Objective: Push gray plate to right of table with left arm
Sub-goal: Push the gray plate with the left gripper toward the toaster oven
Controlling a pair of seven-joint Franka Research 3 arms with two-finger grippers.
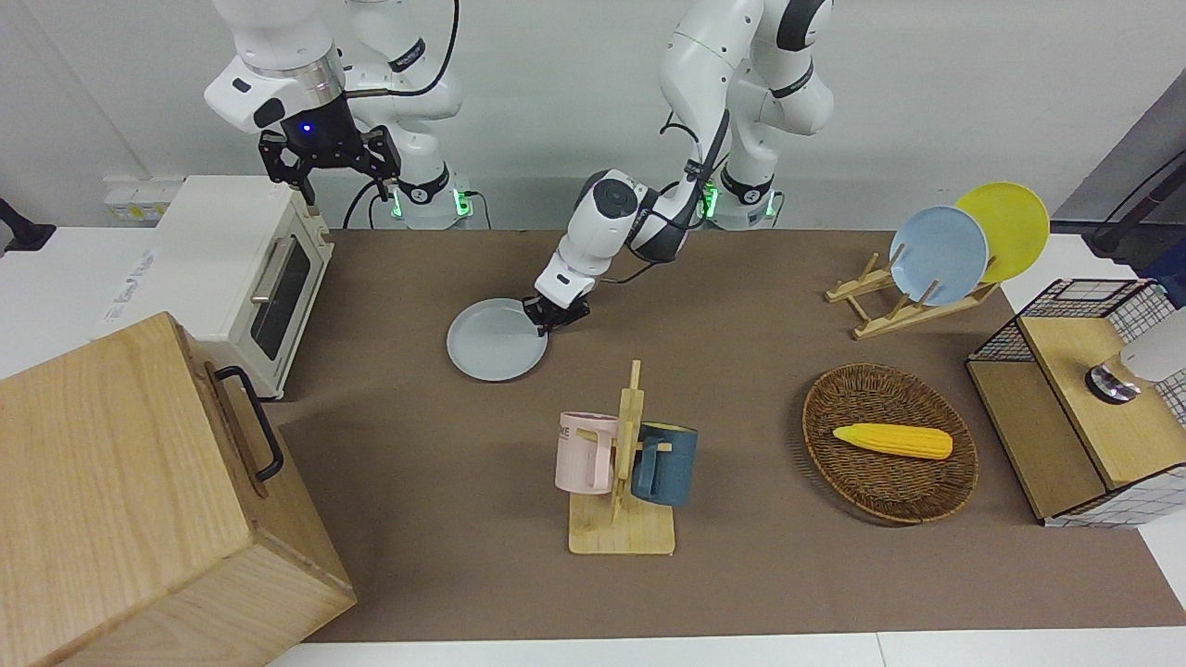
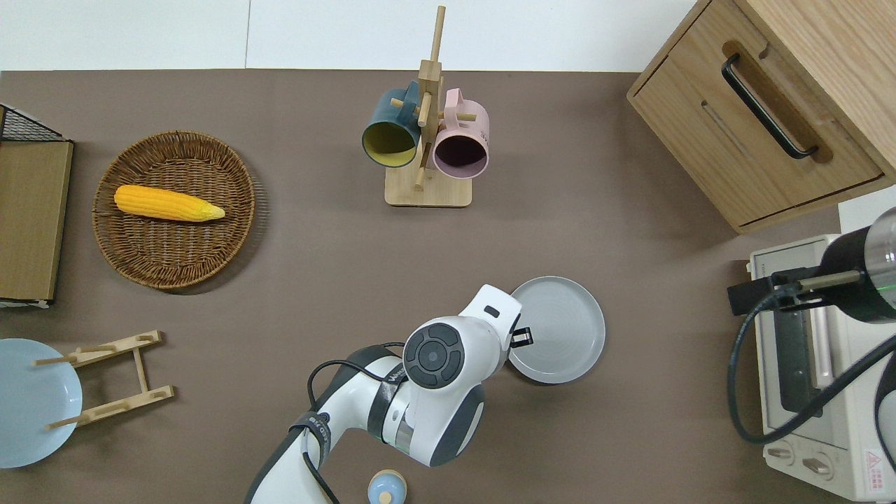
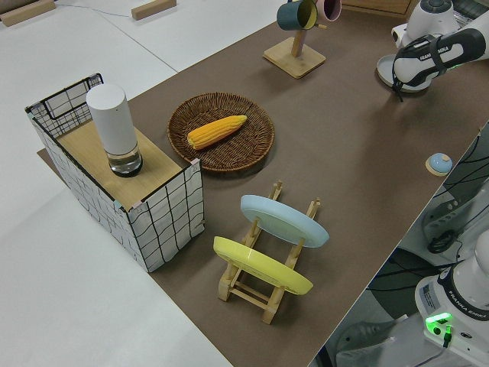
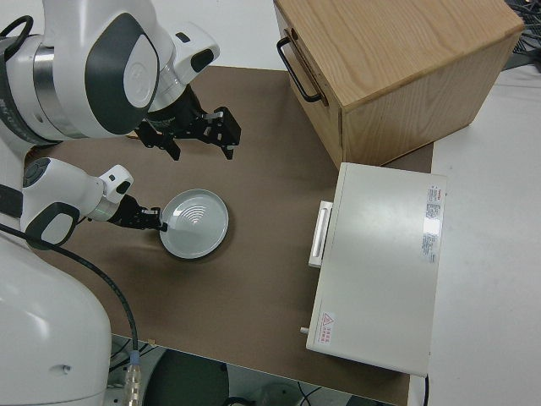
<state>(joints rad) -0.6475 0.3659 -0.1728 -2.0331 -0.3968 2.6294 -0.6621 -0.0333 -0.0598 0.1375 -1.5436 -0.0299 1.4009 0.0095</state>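
Left arm (image 1: pixel 649 222) reaches low (tool (image 1: pixel 553 316) down); right arm parked.

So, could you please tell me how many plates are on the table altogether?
3. The round pale gray plate lies flat mid-table at the left gripper. The sky-blue plate and the yellow plate stand in the wooden rack at the left arm's end. None seems hidden.

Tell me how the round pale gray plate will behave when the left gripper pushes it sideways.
The round pale gray plate lies flat on the matte brown table, so it should slide, not tip. The left gripper meets its raised rim off-centre, so it may swivel. It looks rigid.
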